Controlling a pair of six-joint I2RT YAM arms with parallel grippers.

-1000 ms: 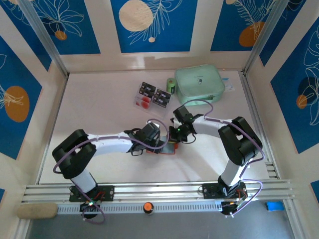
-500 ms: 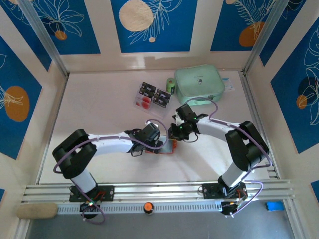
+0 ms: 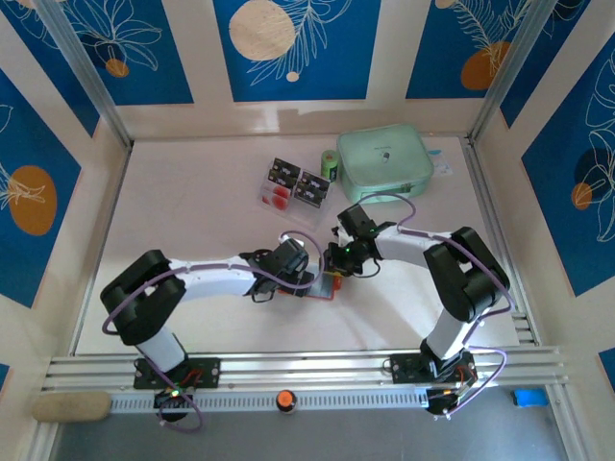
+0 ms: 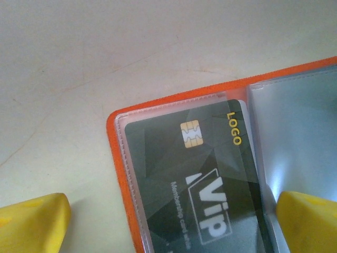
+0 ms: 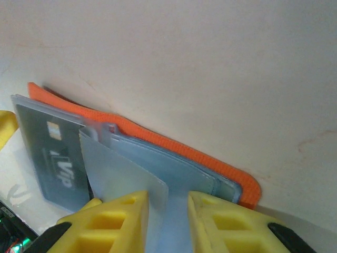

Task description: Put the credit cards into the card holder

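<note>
Card holder lies open on desk, centre of top frame, between both hands. 1 dark card sits in its left clear pocket, close to the orange edge. Credit cards to load are clustered upper middle, just left of green pouch, well apart from holder.

Left hand: spread wide, 1 finger over bare desk, 1 over the clear sleeves, gripping nothing. Can't tell if it presses down.

Right hand: partly spread, a clear sleeve leaf runs through the gap; doesn't look pinched.

My read: 1 card seated, next is fetching another. Suggest:
- back right hand out along the leaf so it doesn't drag the sleeve
- left hand pins holder flat
- grab next card by a short edge, feed it shallow into a free pocket mouth
</note>
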